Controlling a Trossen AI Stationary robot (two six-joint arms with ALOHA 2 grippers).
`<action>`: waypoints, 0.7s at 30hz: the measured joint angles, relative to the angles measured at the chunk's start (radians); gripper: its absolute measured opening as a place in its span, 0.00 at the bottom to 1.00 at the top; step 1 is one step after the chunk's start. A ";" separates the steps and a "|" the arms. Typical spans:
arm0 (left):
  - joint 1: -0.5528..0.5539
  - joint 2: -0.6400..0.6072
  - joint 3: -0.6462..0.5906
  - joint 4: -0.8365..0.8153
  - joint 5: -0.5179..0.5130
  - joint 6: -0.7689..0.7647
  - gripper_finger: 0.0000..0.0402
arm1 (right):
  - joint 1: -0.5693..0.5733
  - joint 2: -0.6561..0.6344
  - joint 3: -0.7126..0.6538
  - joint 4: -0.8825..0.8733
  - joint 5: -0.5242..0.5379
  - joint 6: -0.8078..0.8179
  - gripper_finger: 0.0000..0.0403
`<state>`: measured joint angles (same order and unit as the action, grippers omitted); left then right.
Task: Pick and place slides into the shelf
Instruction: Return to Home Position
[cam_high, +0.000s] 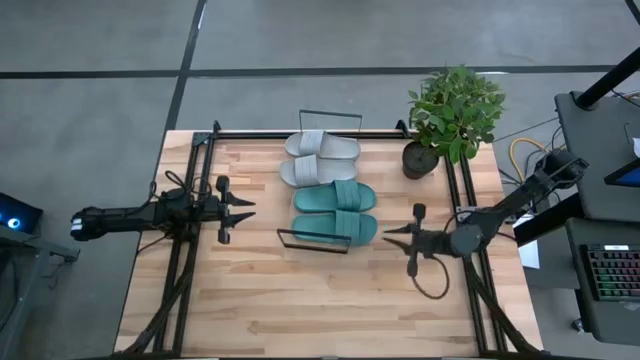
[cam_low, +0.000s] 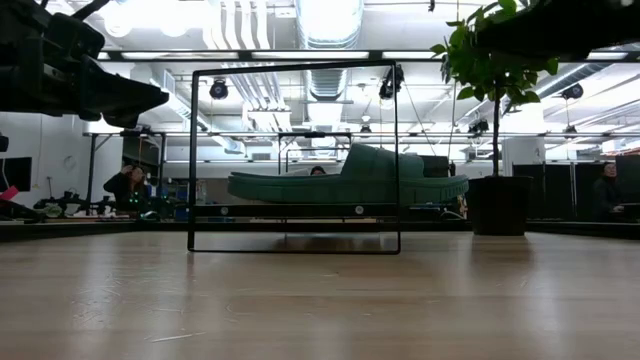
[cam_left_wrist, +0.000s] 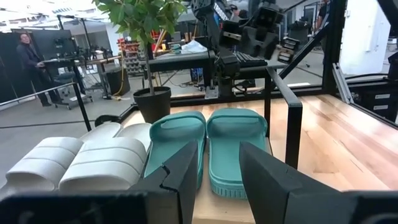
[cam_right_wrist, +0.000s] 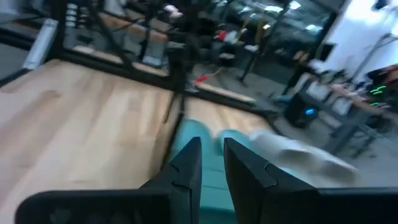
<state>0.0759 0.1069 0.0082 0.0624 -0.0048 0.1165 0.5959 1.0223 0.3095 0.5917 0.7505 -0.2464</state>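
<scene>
Four slides (cam_high: 335, 197) abreast on shelf (cam_low: 300, 211)

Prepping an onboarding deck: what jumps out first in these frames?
The shelf at the centre of the table carries the pale grey slides nearer the potted plant, the teal slides next to them. The left gripper and right gripper flank the shelf, empty; the plant stands on a table corner.

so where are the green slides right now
In the high view the teal-green pair lies side by side on the shelf at mid-table, right beside the pale grey pair, on the side away from the potted plant.
</scene>
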 joint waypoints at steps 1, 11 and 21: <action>0.000 0.002 0.000 0.000 0.000 -0.002 0.25 | -0.008 -0.028 -0.020 0.011 0.009 -0.018 0.14; 0.000 0.031 -0.001 0.001 -0.001 -0.001 0.25 | -0.131 -0.433 -0.203 -0.127 -0.239 -0.039 0.14; 0.001 0.030 -0.002 0.036 -0.030 0.021 0.25 | -0.374 -0.525 -0.206 -0.199 -0.758 0.036 0.07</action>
<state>0.0769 0.1368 0.0059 0.0979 -0.0350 0.1379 0.2219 0.4973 0.1039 0.3927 -0.0076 -0.2099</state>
